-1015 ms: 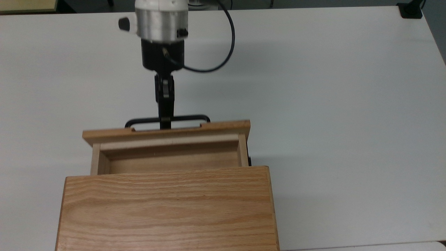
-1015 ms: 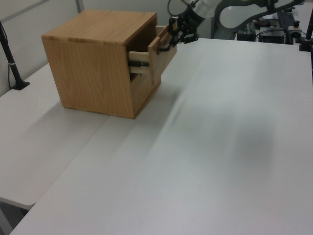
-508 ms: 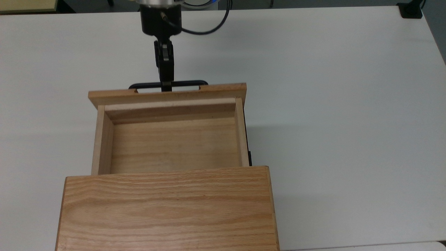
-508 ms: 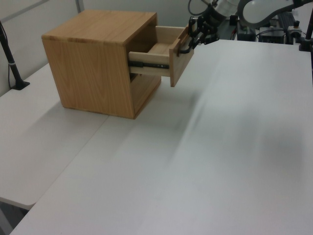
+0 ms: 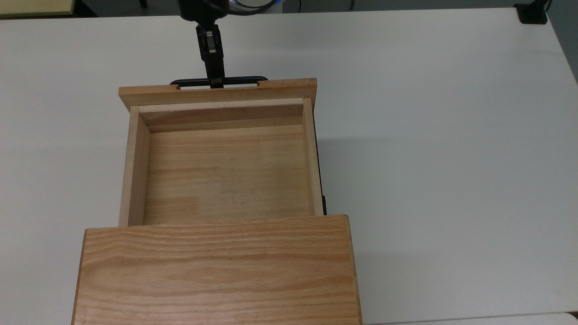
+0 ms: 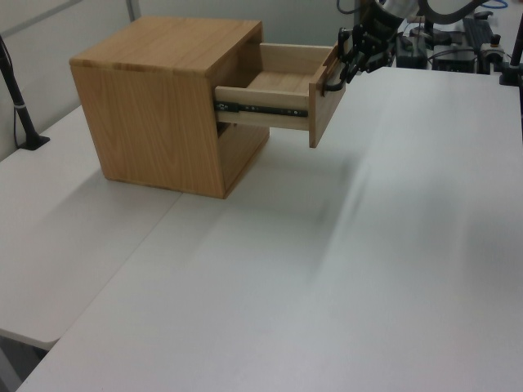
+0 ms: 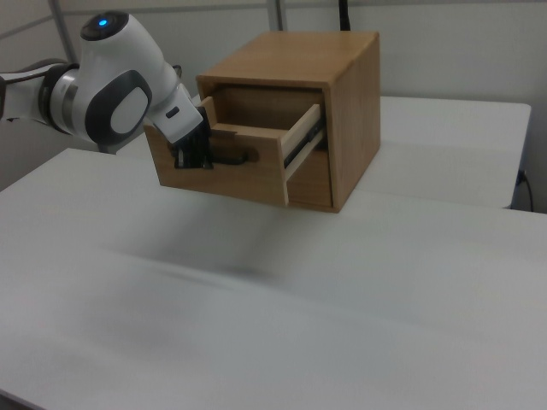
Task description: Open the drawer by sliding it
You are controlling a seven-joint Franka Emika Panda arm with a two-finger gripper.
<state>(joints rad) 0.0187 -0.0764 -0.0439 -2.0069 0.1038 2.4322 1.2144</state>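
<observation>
Further out it comes: the drawer, a light oak wooden tray with a wide front panel, has slid well beyond where it stood half a second ago, and now nearly its whole bare floor lies open to the top view. It hangs out from the upper opening of the large oak cabinet with the flat grained top, carried on a dark metal side rail that shows in the left view. All of it stands on the broad white table, which lies bare around the cabinet, with nothing in the drawer's path. At the front panel sits the thin black U-shaped bar handle, and the black two-finger gripper is pinched on its middle, the fingers pressed together around the bar. In the right view, the white and grey arm reaches in from the right view's left.
</observation>
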